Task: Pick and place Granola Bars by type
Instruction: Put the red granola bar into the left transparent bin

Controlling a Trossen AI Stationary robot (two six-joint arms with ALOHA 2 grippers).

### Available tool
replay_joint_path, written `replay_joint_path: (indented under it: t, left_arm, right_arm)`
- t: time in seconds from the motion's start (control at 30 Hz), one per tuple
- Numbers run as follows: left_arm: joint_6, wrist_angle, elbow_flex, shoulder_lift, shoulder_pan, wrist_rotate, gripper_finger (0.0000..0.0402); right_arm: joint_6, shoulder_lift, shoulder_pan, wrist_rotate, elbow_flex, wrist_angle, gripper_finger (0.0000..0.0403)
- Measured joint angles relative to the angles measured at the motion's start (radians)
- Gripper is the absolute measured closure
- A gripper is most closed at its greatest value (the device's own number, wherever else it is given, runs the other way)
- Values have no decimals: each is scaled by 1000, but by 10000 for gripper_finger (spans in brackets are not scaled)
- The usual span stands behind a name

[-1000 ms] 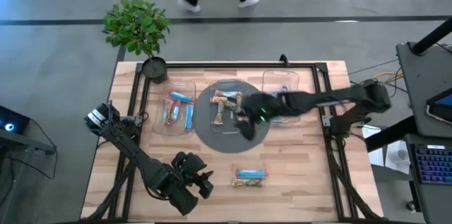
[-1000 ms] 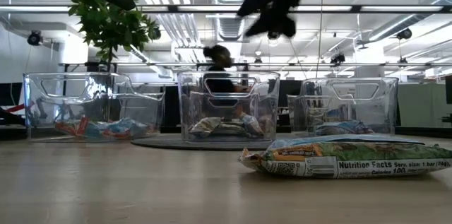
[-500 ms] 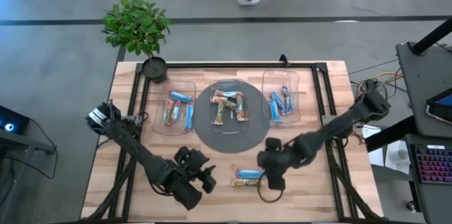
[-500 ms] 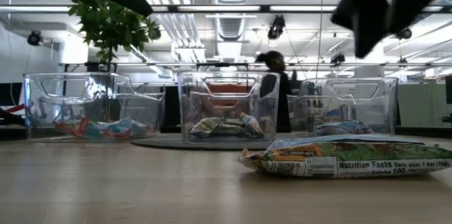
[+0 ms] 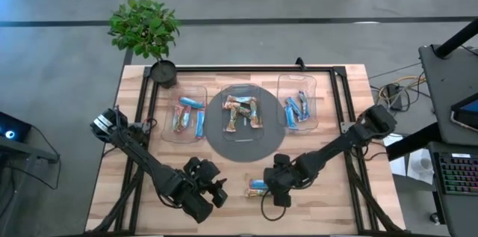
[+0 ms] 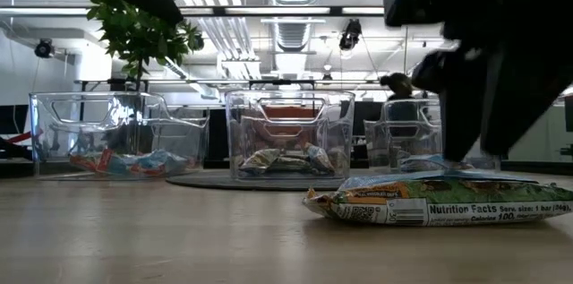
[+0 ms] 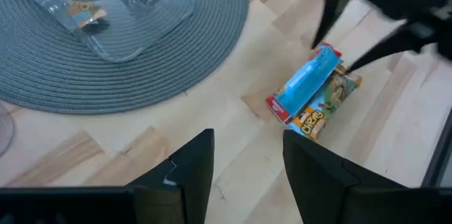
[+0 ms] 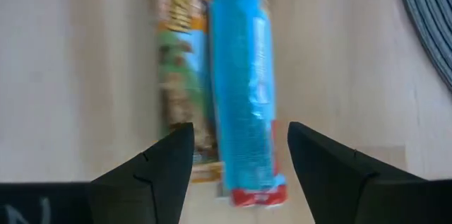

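Two granola bars lie side by side flat on the bare wood near the table's near edge: a blue one [image 8: 244, 90] and a green, orange and tan one [image 8: 180, 75], also seen from the left wrist as the pair [image 7: 314, 90] and in the low view [image 6: 439, 199]. My right gripper [image 8: 240, 160] is open and hovers just above them, pointing down, its fingers spread across the bars' width [image 5: 269, 187]. My left gripper [image 7: 247, 160] is open and waits near the near edge, left of the bars [image 5: 208, 192].
Three clear bins stand in a row at the table's far half: the left bin [image 5: 166, 121] holds blue and multicoloured bars, the middle bin [image 5: 243, 132] on a round grey mat holds multicoloured ones, the right bin [image 5: 297, 80] holds blue ones. A potted plant [image 5: 146, 28] stands at the far-left corner.
My right gripper has travelled from above the middle bin toward the table's near edge and come down over the two loose bars. The bars have stayed where they were. A person has walked past beyond the far edge.
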Motion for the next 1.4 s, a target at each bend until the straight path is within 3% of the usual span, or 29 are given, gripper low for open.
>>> replay_joint_path:
  t: [0.53, 0.8, 1.0, 1.17, 1.4]
  left_arm:
    - [-3, 1, -1, 0, -7, 0, 250]
    - [-62, -1, -1, -1, -9, -4, 250]
    - [-185, -27, -2, -62, -62, -189, 250]
    - [-286, -158, -2, -155, -132, -356, 250]
    - [-208, -217, -2, -250, -202, -390, 250]
  right_arm:
    - [6, 60, -31, 68, -15, 37, 189]
    - [21, 60, -61, 36, -41, 47, 258]
    - [24, 49, -67, 1, -25, 45, 328]
    - [51, -15, -93, 27, 30, 93, 362]
    - [187, -69, -241, 39, 142, 260, 361]
